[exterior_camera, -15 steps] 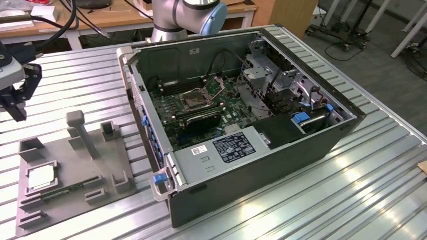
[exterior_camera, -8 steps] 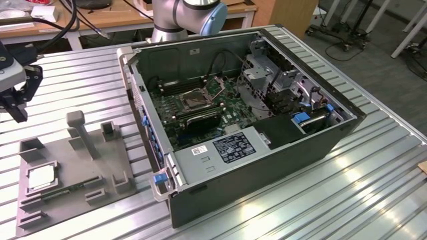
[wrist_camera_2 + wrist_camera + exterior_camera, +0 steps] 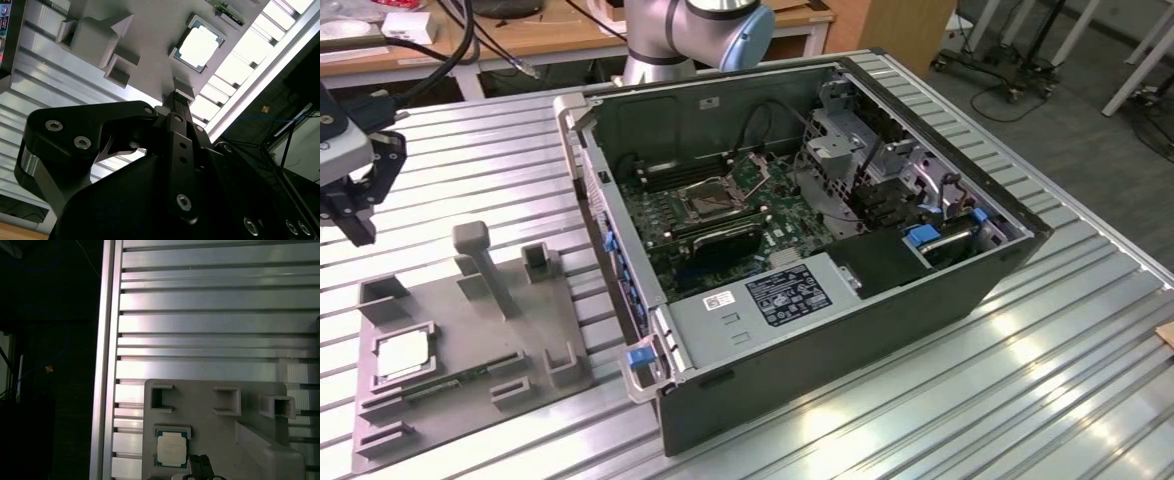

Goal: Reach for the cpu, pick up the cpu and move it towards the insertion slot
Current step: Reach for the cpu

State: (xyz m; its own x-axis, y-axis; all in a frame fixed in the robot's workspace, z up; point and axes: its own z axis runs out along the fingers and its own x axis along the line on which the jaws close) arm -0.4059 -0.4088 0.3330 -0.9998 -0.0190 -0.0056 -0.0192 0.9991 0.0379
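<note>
The cpu point(image 3: 400, 356) lies flat in a square recess of the grey fixture plate point(image 3: 520, 320) at the exterior view's left; its shiny face also shows in both wrist views point(image 3: 199, 45) point(image 3: 171, 450). My gripper point(image 3: 356, 226) hangs above the table beyond the plate's far end, well above the cpu and apart from it. Its black fingers point(image 3: 175, 100) point(image 3: 200, 465) stand together, shut on nothing. The insertion slot point(image 3: 711, 202), a dark square in a silvery frame, sits on the board inside the open computer case.
The open computer case point(image 3: 827, 300) fills the table's middle, with cables and drive cages inside. Grey posts point(image 3: 475, 258) rise from the fixture plate, and a green memory stick point(image 3: 447, 384) lies on it. The table's edge point(image 3: 107, 360) runs close beside the plate.
</note>
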